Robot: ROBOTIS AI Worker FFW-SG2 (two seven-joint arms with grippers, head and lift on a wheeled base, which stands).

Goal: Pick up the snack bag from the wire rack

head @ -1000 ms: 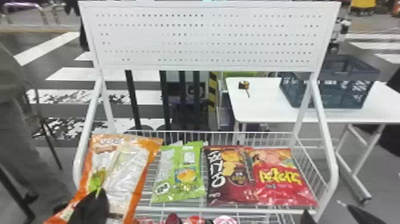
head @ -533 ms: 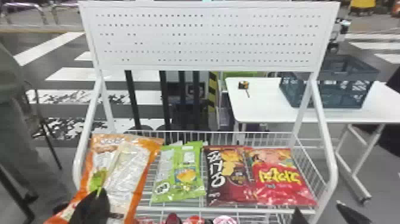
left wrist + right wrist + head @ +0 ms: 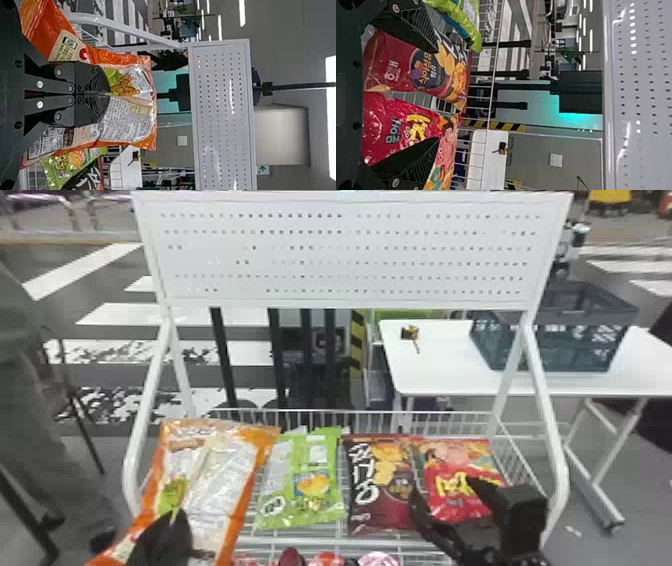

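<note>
The right hand point(image 3: 442, 486) is wide, with its black fingers over the bags between 4 and 5 o'clock in the head view. The task's snack bag is likely the red bag point(image 3: 450, 455), lying at 4 o'clock on the wire rack point(image 3: 554, 440), but I can't tell for sure. Just beside it, between 5 and 6 o'clock, is the dark bag point(image 3: 370, 510). That may be the big trouble: in the right wrist view one finger is over each bag, so if the hand shuts there, it could squash both or pull up the wrong one. It should first line up with just one bag. The bags look slick and puffy, so a tiny pinch could slip, and a hard squeeze could crush the chips or pop the bag. If a finger goes too low, it could bump or catch on the wires. The left hand point(image 3: 109, 94) is narrow and looks like it has a pinch of the orange bag point(image 3: 215, 490), at 8 o'clock in the head view. That bag is big and floppy, so it could swing into the green bag point(image 3: 300, 500).
</note>
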